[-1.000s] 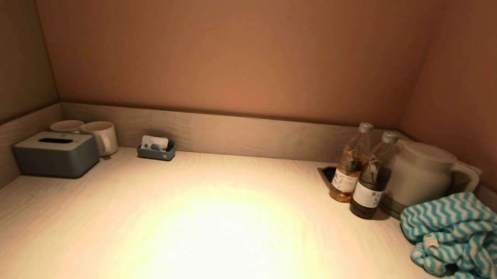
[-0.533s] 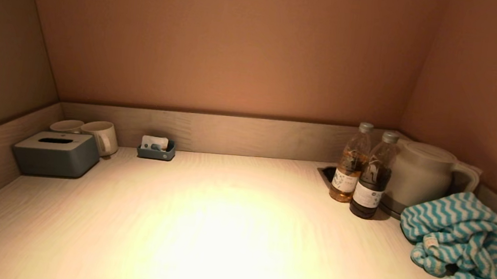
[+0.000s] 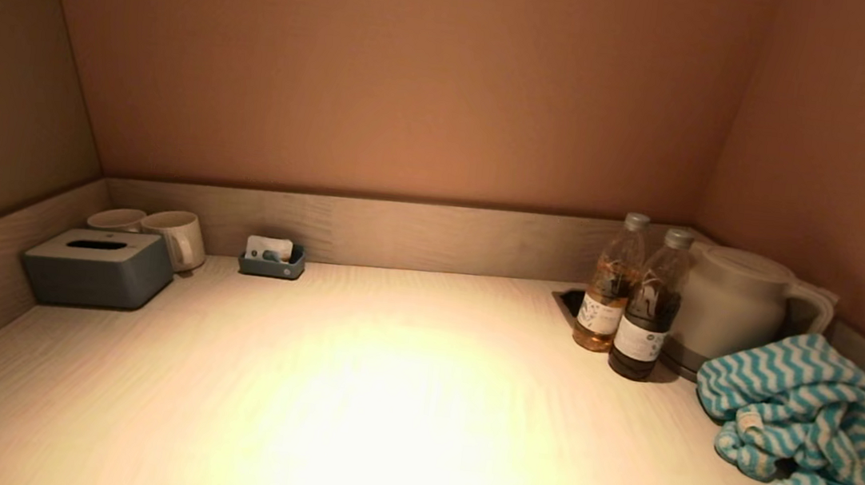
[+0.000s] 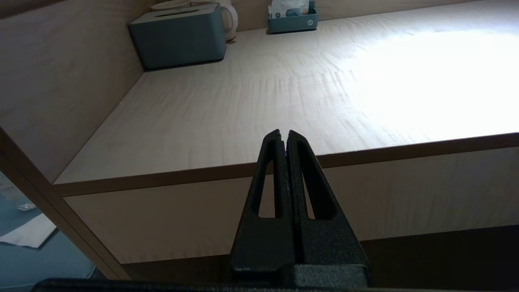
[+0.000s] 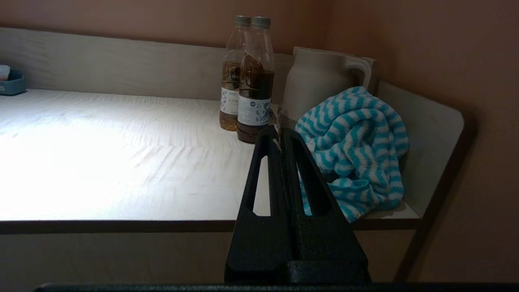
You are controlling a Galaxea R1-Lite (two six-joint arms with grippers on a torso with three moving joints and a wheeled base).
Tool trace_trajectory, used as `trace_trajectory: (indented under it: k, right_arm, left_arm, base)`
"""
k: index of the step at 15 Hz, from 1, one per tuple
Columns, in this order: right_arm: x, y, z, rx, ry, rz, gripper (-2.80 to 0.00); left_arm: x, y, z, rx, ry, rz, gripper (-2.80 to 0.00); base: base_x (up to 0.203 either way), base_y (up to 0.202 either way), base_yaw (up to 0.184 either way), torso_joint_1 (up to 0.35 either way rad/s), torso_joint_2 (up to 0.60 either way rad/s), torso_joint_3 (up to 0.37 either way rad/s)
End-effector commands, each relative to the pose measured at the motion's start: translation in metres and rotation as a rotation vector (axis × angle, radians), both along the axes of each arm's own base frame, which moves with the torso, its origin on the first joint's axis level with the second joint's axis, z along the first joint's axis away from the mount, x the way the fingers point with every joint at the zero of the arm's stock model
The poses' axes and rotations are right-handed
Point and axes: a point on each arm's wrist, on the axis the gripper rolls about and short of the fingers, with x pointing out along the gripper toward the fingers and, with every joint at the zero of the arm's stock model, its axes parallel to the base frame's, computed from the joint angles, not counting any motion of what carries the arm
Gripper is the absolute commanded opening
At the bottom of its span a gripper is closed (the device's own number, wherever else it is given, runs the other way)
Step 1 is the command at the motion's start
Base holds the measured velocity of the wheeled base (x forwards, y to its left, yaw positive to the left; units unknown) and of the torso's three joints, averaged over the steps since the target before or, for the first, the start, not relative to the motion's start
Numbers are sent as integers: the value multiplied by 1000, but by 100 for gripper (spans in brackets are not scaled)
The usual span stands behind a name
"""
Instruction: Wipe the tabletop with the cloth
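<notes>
Pale wood-grain laminate table (image 3: 400,400), low matching rim. Turquoise-and-white zigzag terry cloth (image 3: 799,430) bunched at the table's right front corner, against the beige kettle (image 3: 731,306), just beside two plastic bottles (image 3: 631,299). Right hand (image 5: 279,136) closed, empty, off the front edge, apart from the cloth ahead of it. Left hand (image 4: 283,136) closed, empty, off the left front edge, far from the cloth.

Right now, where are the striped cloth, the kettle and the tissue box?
cloth (image 3: 799,426), head view, on its bunched striped middle.
kettle (image 3: 731,306), head view, on its pale body.
tissue box (image 3: 96,267), head view, on its grey front face.
</notes>
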Motion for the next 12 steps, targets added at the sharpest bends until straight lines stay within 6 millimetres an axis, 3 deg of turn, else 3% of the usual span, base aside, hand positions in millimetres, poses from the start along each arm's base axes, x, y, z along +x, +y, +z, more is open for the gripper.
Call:
trace_trajectory:
  k: [1, 12]
  right_arm:
    - [-2, 0, -6, -10, 1, 6, -280]
    - [-2, 1, -32, 25, 221, 66, -280]
  left_arm:
    - [0, 0, 0, 1, 0, 0, -280]
    - [0, 0, 0, 1, 0, 0, -280]
  base:
    - [0, 0, 0, 0, 0, 0]
    - [0, 0, 0, 0, 0, 0]
